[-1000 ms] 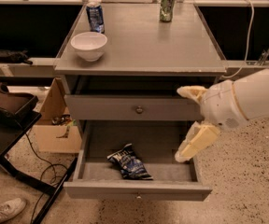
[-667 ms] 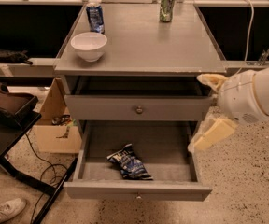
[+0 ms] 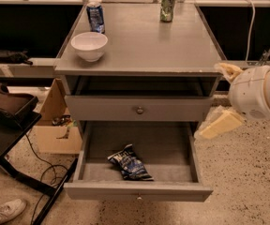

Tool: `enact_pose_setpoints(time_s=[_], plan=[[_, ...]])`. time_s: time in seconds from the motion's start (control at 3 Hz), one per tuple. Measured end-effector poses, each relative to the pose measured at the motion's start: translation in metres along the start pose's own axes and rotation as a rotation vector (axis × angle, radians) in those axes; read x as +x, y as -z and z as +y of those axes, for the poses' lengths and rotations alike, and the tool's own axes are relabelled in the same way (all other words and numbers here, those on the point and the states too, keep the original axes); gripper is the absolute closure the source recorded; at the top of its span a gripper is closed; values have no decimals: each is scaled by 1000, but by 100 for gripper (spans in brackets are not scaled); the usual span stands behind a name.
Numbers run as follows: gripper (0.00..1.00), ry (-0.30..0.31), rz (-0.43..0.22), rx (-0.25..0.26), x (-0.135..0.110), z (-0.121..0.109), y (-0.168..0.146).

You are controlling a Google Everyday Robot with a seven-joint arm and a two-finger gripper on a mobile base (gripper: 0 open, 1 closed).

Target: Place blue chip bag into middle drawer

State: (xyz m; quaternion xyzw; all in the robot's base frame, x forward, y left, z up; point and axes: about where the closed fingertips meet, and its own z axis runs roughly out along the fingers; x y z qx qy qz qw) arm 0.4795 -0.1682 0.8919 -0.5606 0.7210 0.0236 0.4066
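I count one blue chip bag [image 3: 129,162], two drawer fronts, one white bowl [image 3: 89,45] and two cans on the grey cabinet top [image 3: 153,41]: a blue-and-white can [image 3: 95,17] at the back left, just behind the bowl, and a green can [image 3: 168,6] at the back, right of centre. The upper drawer [image 3: 107,108] is partly pulled out. The middle drawer [image 3: 172,191] below it is pulled out towards the camera. The bag lies flat on the drawer's grey floor, near the front wall and a little left of centre, and nothing else is in there with it. A single cardboard box [image 3: 55,130] sits on the floor to the left of the cabinet, and one white shoe [image 3: 3,211] shows at the bottom left corner. My gripper [image 3: 211,101] hangs off the cabinet's right side, level with the upper drawer. Its two pale fingers [image 3: 221,124] are spread wide with nothing between them. The bag is down and to the left of it, well apart, with the drawer's right wall between us. A second ago my gripper was over the right part of the open drawer and nearer the bag. Since then it has drawn back to the right and slightly up, clear of the drawer, while the bag and the drawer have stayed as they were.
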Motion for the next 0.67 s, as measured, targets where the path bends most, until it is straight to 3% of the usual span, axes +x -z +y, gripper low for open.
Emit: enact_pose_setpoints(time_s=[0.67], plan=[[0,205,166,-42,27,-35,29]])
